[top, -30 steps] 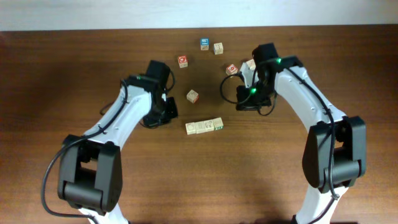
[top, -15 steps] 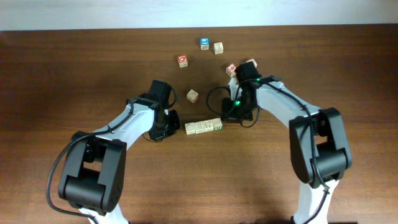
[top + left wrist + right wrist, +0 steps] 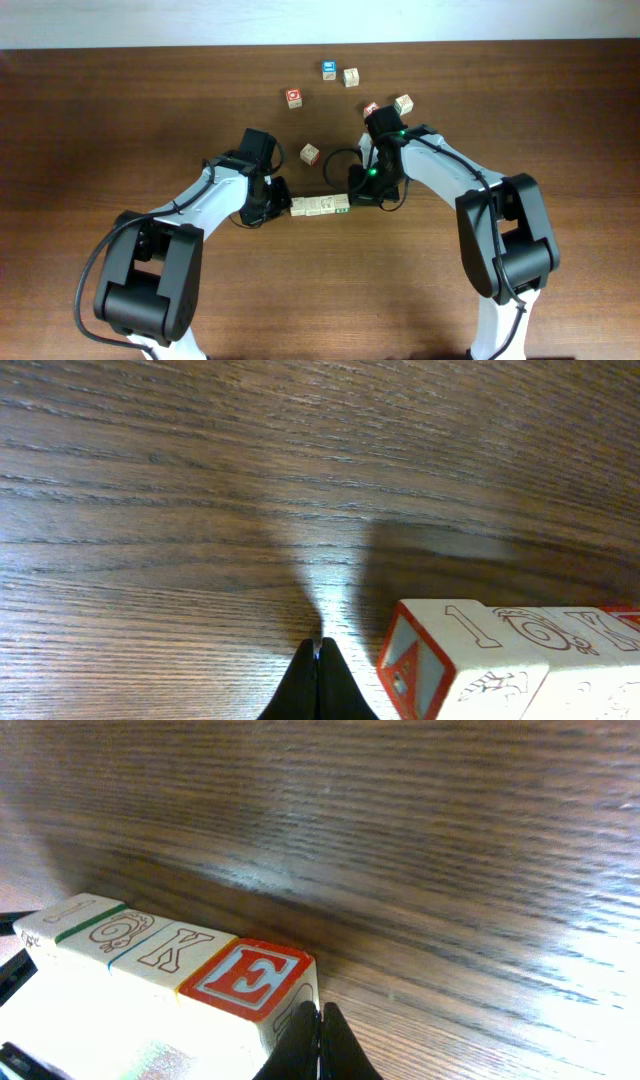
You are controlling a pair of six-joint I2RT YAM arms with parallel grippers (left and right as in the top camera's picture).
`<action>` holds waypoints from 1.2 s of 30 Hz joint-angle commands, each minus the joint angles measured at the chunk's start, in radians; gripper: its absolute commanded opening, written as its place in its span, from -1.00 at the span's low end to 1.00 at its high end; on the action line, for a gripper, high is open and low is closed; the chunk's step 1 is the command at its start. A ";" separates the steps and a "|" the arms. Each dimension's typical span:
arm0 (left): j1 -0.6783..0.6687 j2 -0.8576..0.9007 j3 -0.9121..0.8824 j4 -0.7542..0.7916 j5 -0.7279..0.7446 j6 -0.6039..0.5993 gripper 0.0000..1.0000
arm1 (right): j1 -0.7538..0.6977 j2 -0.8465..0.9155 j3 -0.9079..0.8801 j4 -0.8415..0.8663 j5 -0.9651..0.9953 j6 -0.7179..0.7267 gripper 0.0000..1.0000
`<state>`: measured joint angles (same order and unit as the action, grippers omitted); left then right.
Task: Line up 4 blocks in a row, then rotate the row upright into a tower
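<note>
I see the blocks (image 3: pixel 320 206) in a row on the desk (image 3: pixel 150 120); my left pincer (image 3: pixel 318 665) sits clenched, empty, just beside one end, my right pincer (image 3: pixel 320 1025) likewise at the other.

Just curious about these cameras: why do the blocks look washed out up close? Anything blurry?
Right wrist view: glare whitens the block row on its near side, and the far table is soft. Left wrist view: a pale sheen streaks the sharp wood grain. Overhead: even, crisp.
</note>
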<state>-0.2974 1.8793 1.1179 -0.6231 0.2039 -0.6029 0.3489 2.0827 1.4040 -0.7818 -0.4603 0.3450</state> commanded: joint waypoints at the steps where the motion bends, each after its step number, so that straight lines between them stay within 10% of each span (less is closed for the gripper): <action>1: -0.004 -0.013 -0.007 0.002 0.018 0.053 -1.00 | 0.008 0.005 -0.008 -0.008 -0.030 0.013 -0.92; 12: 0.140 -0.013 -0.003 0.012 0.338 0.496 -1.00 | -0.043 0.005 -0.025 0.009 -0.065 -0.087 -0.92; 36: 0.127 -0.004 -0.041 0.092 0.377 0.293 -1.00 | -0.101 0.005 -0.094 0.106 -0.195 -0.105 -0.92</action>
<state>-0.1566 1.8793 1.0843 -0.5335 0.5514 -0.3038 0.2447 2.0827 1.3197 -0.6788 -0.6350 0.2531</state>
